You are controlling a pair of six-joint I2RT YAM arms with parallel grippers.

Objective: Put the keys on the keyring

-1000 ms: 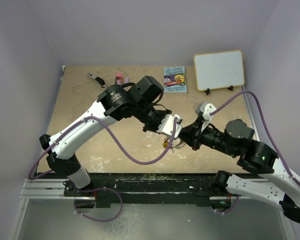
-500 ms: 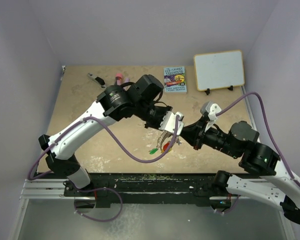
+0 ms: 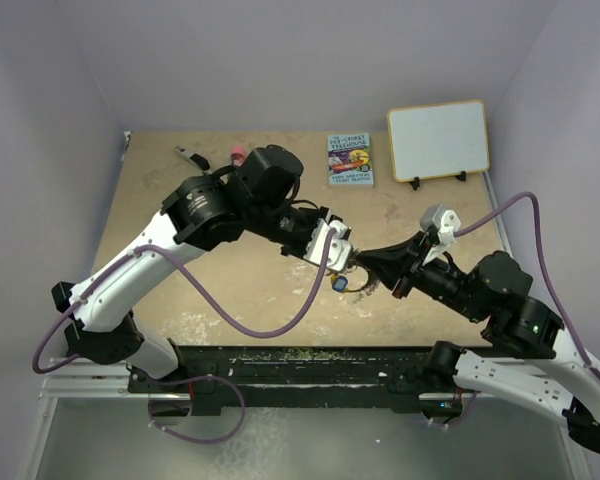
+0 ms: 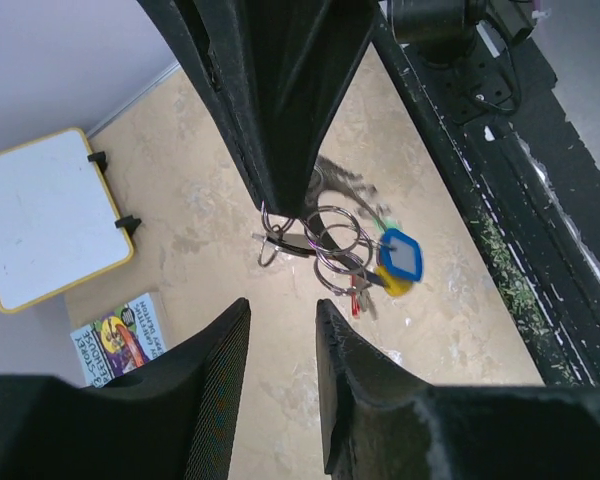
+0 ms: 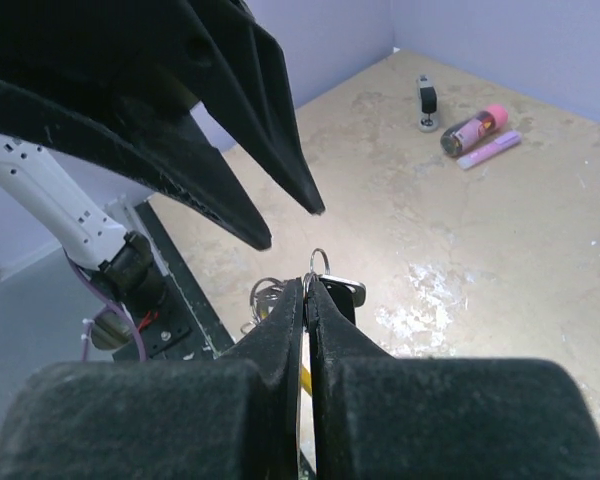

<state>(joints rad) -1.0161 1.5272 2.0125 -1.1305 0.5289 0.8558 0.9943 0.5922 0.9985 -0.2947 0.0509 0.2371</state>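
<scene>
**My two claws meeting at the key bunch, near edge of the table**

My right claw (image 5: 308,285) is closed. Its two fingertips are pressed together on a thin silvery loop of the keyring (image 4: 330,257), which stands up just above the tips in the right wrist view. The keyring shows as several overlapping wire rings. The keys (image 4: 360,288) hang bunched on its far side from my tips, and a green head (image 4: 383,220) and a small red one (image 4: 356,300) can be made out. A blue tag (image 4: 402,256) lies over a yellow tag (image 4: 392,287) at the outer end of the bunch.

The bunch hangs about midway along the table (image 3: 230,290), towards its near edge and close to the black rail (image 4: 520,150). It hangs clear of the tabletop.

My left claw (image 4: 280,310) stands open. Its fingers are apart with nothing between them, and they point at the bunch from the opposite side, just short of my right fingertips and not touching the rings.

At the table's far edge a whiteboard (image 3: 438,140) stands towards the right corner, with a small book (image 3: 349,158) flat beside it. Towards the far left corner lie two pink items (image 5: 470,130) and a black-and-silver tool (image 5: 427,100), well apart from the bunch.
</scene>
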